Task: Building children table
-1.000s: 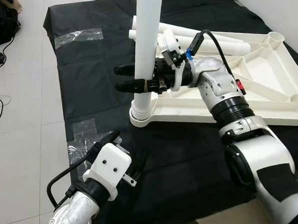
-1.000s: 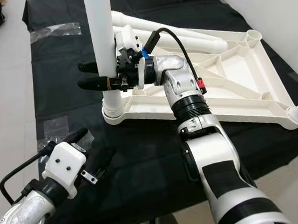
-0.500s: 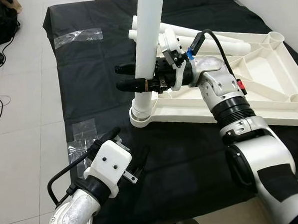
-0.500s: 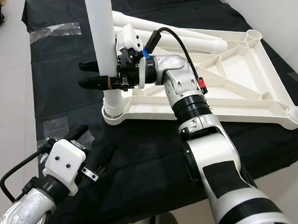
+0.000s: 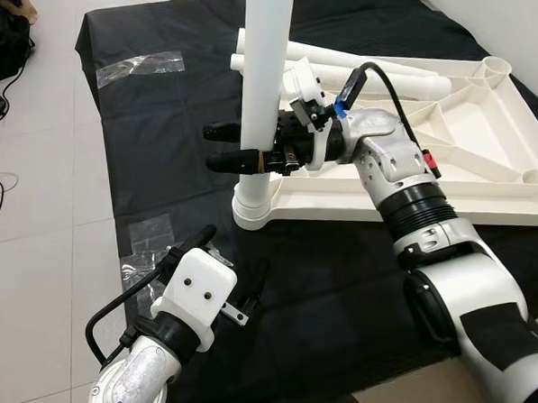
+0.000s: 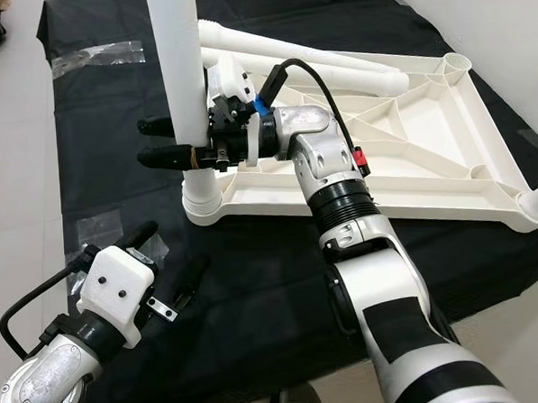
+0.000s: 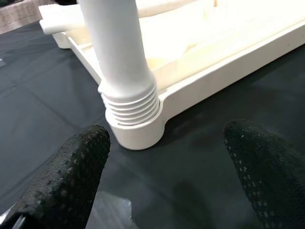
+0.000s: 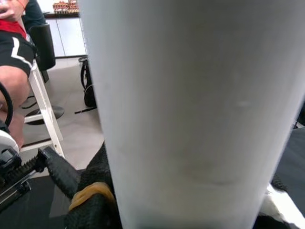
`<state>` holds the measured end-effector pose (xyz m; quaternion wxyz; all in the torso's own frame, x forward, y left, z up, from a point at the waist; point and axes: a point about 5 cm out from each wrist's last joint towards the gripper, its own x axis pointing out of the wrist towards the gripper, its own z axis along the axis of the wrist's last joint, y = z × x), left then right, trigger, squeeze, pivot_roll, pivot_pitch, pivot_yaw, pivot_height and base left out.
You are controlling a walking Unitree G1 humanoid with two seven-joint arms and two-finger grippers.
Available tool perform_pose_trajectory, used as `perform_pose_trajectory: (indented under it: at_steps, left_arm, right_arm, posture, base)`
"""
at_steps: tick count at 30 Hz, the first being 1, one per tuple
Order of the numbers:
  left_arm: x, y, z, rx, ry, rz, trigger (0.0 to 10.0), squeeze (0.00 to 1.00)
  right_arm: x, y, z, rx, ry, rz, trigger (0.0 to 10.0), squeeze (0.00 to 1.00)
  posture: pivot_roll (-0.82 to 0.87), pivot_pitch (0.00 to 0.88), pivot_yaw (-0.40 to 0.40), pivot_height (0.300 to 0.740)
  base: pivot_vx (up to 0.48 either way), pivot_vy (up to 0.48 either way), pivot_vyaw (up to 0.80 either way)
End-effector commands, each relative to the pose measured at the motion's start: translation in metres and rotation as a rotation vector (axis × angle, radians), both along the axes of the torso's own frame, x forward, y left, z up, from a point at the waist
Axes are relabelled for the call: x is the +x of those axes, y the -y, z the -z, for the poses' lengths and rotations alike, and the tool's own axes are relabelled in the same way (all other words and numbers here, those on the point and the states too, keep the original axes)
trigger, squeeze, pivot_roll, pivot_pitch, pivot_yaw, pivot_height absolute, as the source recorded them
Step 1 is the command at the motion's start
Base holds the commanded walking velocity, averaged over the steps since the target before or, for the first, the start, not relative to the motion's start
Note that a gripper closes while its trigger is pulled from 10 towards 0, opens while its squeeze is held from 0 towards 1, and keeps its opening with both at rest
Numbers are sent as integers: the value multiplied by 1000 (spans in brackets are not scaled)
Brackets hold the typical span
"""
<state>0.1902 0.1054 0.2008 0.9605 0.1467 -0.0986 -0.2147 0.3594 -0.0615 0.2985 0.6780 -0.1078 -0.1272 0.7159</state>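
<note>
Your white table top point(image 5: 483, 154) lies upside down on the black-covered desk; one white leg point(image 5: 265, 84) stands upright in its near-left corner socket point(image 5: 252, 213).

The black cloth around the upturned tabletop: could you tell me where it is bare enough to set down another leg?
Bare black cloth lies to the robot's left of the tabletop, beyond the left gripper. It is crowded at the corner socket, where the right gripper holds the upright leg.

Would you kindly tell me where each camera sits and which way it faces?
Left eye, right eye: head, looking forward and down at the white leg standing in the tabletop; both arms.
Left wrist: along its fingers at the leg's base.
Right wrist: close against the leg.
Shared: the leg, held by the right gripper; left gripper open.
</note>
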Motion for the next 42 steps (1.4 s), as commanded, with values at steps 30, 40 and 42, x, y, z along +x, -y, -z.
perform_pose_trajectory:
  at_steps: [30, 40, 42]
  left_arm:
    - [11, -10, -6, 16, 31, -38, 10000, 0]
    - [11, -12, -7, 20, 31, -39, 10000, 0]
    - [11, -12, -7, 20, 30, -39, 10000, 0]
  right_arm:
    - [38, 21, 48, -33, -176, 656, 10000, 0]
    - [54, 40, 47, 62, -235, 1005, 10000, 0]
    - [56, 44, 43, 104, -243, 1067, 10000, 0]
  posture:
    - [129, 263, -88, 740]
    - [130, 269, -88, 740]
    - [130, 270, -87, 740]
  base:
    - [0, 0, 0]
    - [0, 0, 0]
    - [0, 0, 0]
